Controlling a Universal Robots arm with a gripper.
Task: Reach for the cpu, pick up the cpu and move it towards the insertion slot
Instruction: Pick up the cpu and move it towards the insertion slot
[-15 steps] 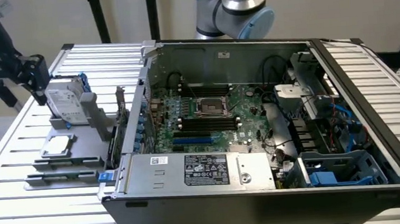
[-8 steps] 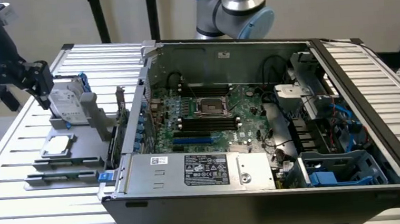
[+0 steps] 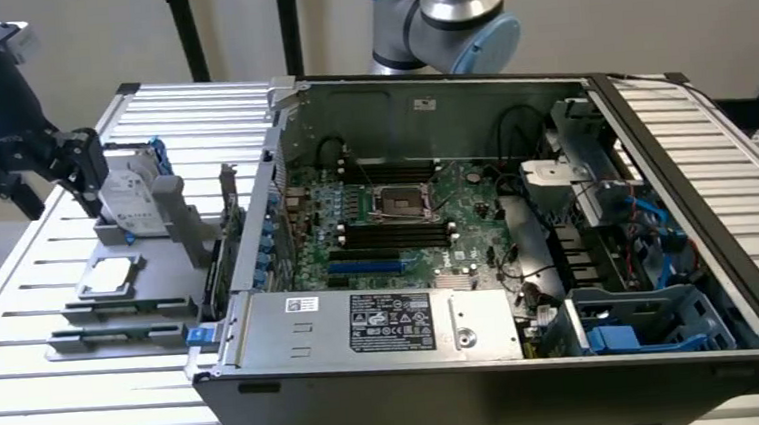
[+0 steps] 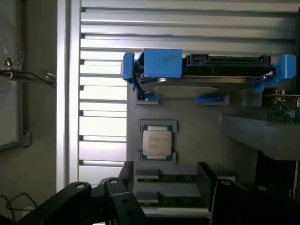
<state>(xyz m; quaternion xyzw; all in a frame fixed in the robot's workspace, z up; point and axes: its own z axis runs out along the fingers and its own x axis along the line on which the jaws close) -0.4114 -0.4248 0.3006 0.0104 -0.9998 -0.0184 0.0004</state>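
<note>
The black gripper (image 3: 80, 178) (image 4: 165, 176) hung over the slatted, ribbed aluminium table (image 3: 38, 297) at the exterior view's left. Its two dark angular fingers (image 4: 119, 187) were spread wide with nothing between them. It was close beside the upright hard drive (image 3: 131, 200) (image 4: 206, 77), a silver slab clipped into a bright blue plastic frame. This stood on edge in a matte grey moulded holder (image 3: 155, 250) (image 4: 197, 140). The cpu (image 3: 107, 277) (image 4: 157, 144), a small flat square chip with a shiny silver metal lid and a thin pale border, lay flat and untouched in a shallow square pocket of that holder. It sat between the hard drive and a row of long, thin memory sticks (image 3: 121, 336) (image 4: 164, 178) lying in their own grooves. The fingers were above the chip and apart from it. Well off to the exterior view's right, the big black steel computer case (image 3: 500, 395) lay open on its side, showing a green circuit board crowded with parts. The insertion slot (image 3: 401, 203), a square socket with a bright metal frame and a dark centre, sat in the upper middle of that board. Just nearer the camera ran the long black memory slots (image 3: 395, 233). A dull silver power supply box (image 3: 374, 323) with a white printed label sat along the near edge of the case.
</note>
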